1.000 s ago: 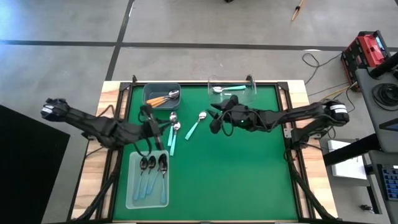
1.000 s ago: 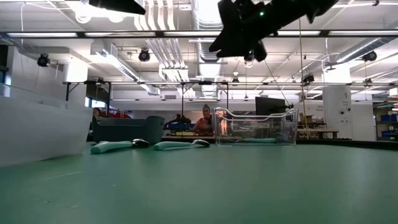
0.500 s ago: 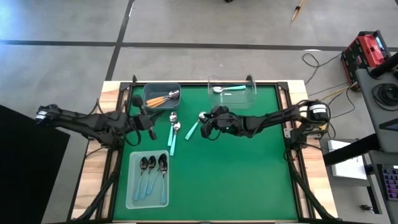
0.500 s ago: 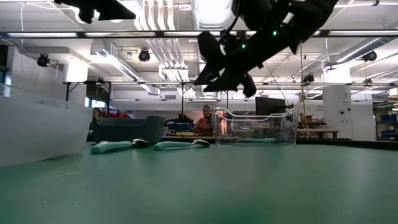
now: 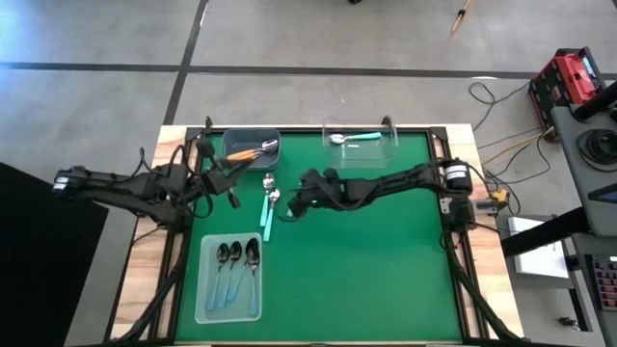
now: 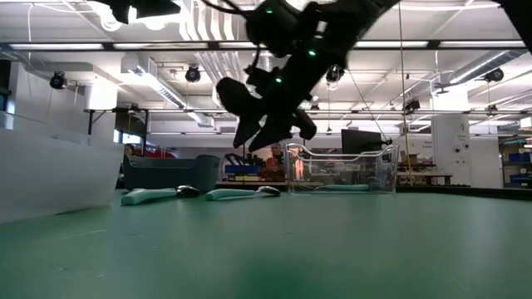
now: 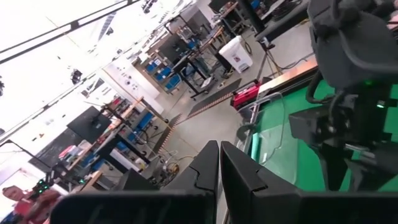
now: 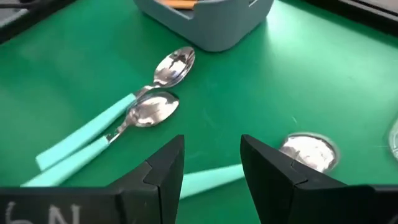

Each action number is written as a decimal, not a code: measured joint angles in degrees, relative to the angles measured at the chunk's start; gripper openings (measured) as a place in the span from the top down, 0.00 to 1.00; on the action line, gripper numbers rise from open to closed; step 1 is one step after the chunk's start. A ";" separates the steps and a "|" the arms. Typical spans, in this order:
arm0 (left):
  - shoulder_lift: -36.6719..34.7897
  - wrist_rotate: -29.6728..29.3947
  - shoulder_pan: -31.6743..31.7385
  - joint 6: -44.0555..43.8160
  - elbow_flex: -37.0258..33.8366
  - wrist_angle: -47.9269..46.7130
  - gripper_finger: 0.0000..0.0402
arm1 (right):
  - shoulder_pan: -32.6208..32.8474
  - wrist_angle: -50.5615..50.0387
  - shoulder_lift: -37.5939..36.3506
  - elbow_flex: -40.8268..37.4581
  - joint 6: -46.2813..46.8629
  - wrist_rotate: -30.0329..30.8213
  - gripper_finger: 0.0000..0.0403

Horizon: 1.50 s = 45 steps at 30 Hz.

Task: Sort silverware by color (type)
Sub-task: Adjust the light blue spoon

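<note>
Three loose teal-handled spoons lie on the green mat. Two (image 5: 268, 208) lie side by side, seen in the right wrist view as a pair (image 8: 118, 124). The third spoon (image 8: 308, 151) lies under my right gripper (image 5: 293, 205), its handle (image 8: 208, 177) showing between the open fingers; in the low view that gripper (image 6: 266, 133) hangs above the mat. My left gripper (image 5: 230, 188) is shut and empty, beside the grey bin (image 5: 253, 146) that holds the orange-handled spoons. Dark spoons (image 5: 236, 258) lie in a clear tray. One teal spoon (image 5: 353, 138) lies in the clear bin.
The grey bin (image 8: 205, 18) stands just beyond the pair of spoons. The clear bin (image 6: 341, 174) is at the mat's far edge, the clear tray (image 5: 229, 306) at its near left. The mat's right half (image 5: 386, 260) is bare but for the clear bin. A black frame rims the table.
My right gripper has moved toward the table's left and come down, from beside the third teal spoon to over it, staying open. My left gripper has drawn back from above the clear tray toward the far edge, near the grey bin. No spoon has moved.
</note>
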 joint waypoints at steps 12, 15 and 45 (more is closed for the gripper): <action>-0.25 -1.88 1.28 0.00 0.00 -0.17 1.00 | 0.00 -20.86 10.24 20.40 5.70 0.84 0.63; -0.25 -1.99 1.29 0.00 0.00 -0.17 1.00 | 0.02 -23.13 12.63 23.03 6.14 0.44 0.63; 0.08 -1.99 1.27 -0.04 0.00 -0.10 1.00 | 2.16 -52.54 18.52 28.89 2.35 -15.63 0.98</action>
